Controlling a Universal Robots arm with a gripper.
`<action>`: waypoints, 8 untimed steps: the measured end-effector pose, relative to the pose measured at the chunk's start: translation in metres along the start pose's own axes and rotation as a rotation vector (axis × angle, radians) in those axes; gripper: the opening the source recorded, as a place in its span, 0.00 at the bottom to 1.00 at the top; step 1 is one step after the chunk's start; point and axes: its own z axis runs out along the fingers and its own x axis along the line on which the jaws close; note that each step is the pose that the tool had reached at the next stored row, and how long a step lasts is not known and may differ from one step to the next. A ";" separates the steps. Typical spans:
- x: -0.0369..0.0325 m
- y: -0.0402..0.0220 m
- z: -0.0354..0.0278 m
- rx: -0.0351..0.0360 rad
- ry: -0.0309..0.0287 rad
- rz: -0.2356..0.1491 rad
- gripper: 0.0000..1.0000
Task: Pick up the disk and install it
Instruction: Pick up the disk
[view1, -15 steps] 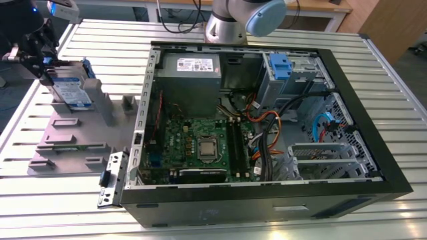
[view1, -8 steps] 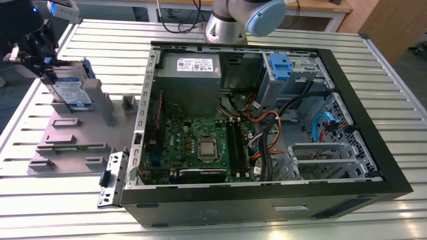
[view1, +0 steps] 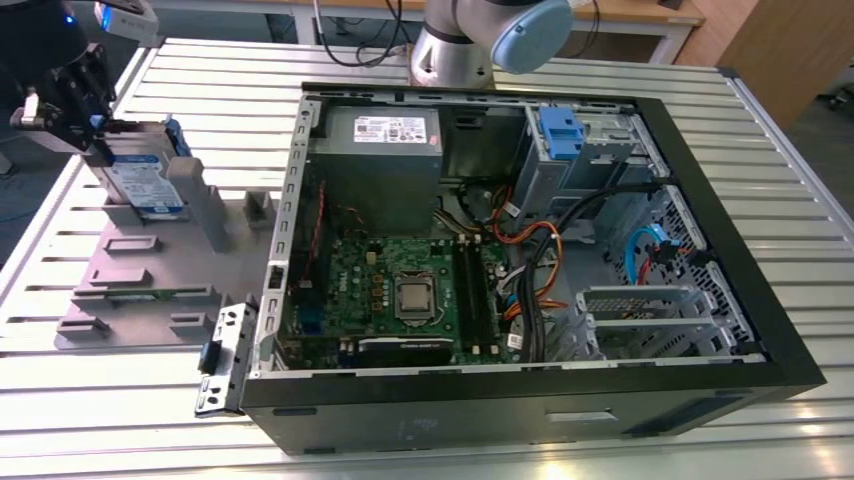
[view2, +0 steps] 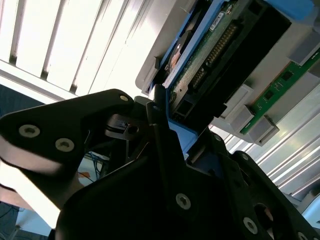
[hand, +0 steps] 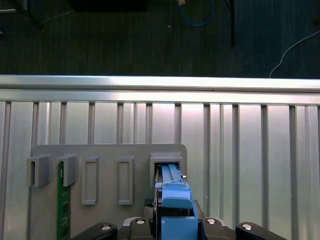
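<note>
Disk (view1: 144, 178) | stands on end in grey holder (view1: 134, 290) slot | long side runs straight out from pincer (view1: 100, 148) | pincer looks pinched on its near end

Matt black gripper (view1: 96, 140), smooth blue plastic around the disk (view1: 140, 180), bright ribbed metal table (view1: 787, 200), matt grey plastic holder (view1: 134, 270)

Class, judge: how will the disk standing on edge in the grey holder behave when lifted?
Probably stiff and heavy for its size: the disk is a flat metal slab in a blue frame. Thin and upright, it may tip once clear of the grey holder.
</note>
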 end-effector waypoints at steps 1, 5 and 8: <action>0.0000 0.0000 0.0000 -0.0001 0.0000 0.000 0.37; 0.0000 0.0000 -0.0001 0.0000 -0.0004 0.000 0.37; 0.0000 0.0000 -0.0004 0.0001 -0.0004 0.000 0.37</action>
